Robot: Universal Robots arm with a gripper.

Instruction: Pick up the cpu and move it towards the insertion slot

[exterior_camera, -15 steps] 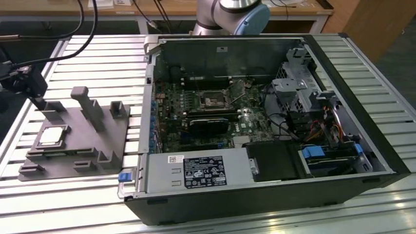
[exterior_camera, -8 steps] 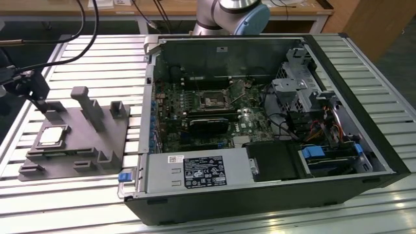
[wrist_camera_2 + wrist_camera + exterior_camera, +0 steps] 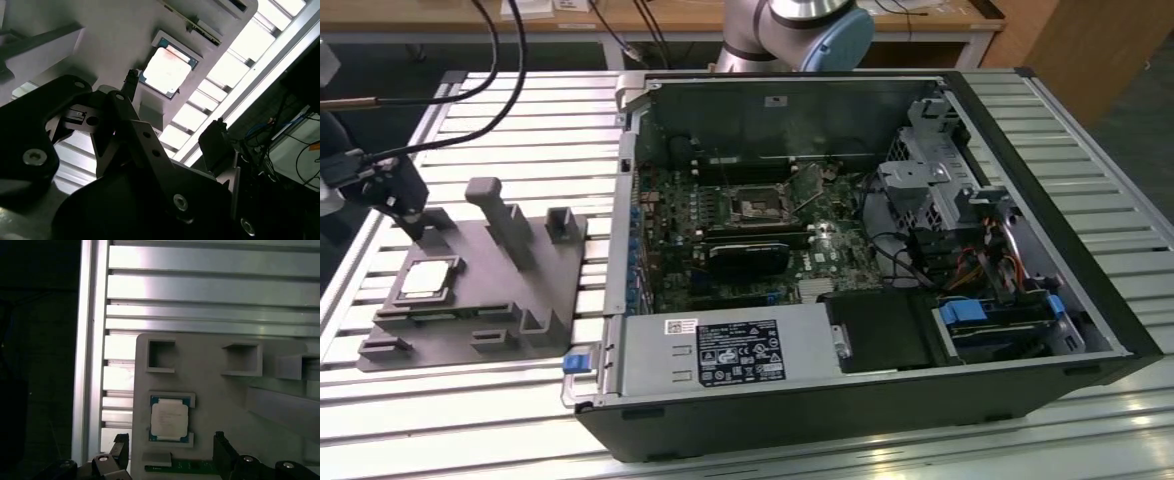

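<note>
The cpu (image 3: 427, 278) lies flat in its recess on the grey plate (image 3: 474, 300), at the exterior view's left, well apart from the open case (image 3: 854, 415). The gripper (image 3: 411, 215) hangs just above the plate's far end, near the cpu and not touching it. In the first wrist view its two black fingers (image 3: 120, 444) stand wide apart with nothing between them; the cpu (image 3: 170, 420) lies just ahead of the gap, silver top up, held at its corners by the plate (image 3: 220, 400). In the second wrist view the cpu (image 3: 166, 70) sits in the plate (image 3: 115, 35) with one finger (image 3: 131, 82) close beside its edge; I cannot tell whether they touch. The slot (image 3: 758, 207) is on the board (image 3: 674, 270) inside the case, a dark square in a silver frame, just beside a long black card (image 3: 747, 257). Plate and case rest on a slatted metal table (image 3: 467, 410)
</note>
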